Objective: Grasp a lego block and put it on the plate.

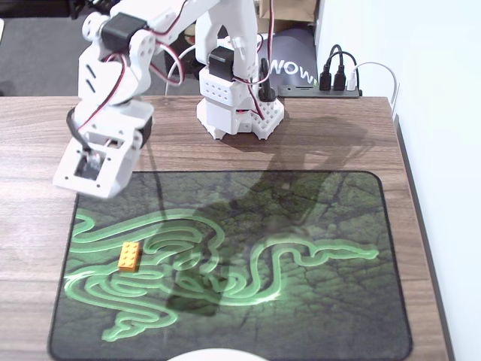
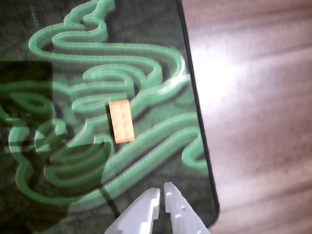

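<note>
The orange lego block (image 1: 129, 256) lies flat on the left part of the dark mat, on its green snake pattern. In the wrist view the lego block (image 2: 122, 121) sits mid-frame, well clear of my gripper (image 2: 162, 189). The gripper's white fingers (image 2: 146, 209) enter from the bottom edge, shut, with nothing between them. In the fixed view the arm's white head (image 1: 98, 158) hangs above the mat's far left corner, and its fingertips are hidden there. Only a thin white sliver of the plate (image 1: 222, 355) shows at the bottom edge.
The mat (image 1: 323, 301) covers most of the wooden table (image 1: 30, 226). The arm's base (image 1: 237, 105) stands behind the mat. A black power strip with plugs (image 1: 334, 86) lies at the back right. The table's right edge (image 1: 417, 226) runs close to the mat.
</note>
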Robot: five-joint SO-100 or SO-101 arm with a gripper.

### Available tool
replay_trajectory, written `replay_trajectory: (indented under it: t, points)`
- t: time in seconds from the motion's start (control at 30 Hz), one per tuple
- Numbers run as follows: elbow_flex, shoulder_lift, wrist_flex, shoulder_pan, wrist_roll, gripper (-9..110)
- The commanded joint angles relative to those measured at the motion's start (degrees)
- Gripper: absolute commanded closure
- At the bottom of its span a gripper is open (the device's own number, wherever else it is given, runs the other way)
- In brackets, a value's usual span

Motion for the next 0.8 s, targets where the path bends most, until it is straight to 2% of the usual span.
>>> replay_trajectory:
  t: [0.0,0.1,0.33,0.77]
  points:
    - [-4.5,-2.1,0.4,-1.1,-0.8,100]
    - [-6.0,-4.1,0.4,-1.6,-1.7,95]
    - [-6.1,-5.3,3.4,-1.5,-4.7,70]
    - [-7.2,-11.0,-1.5,0.9,-3.5,66]
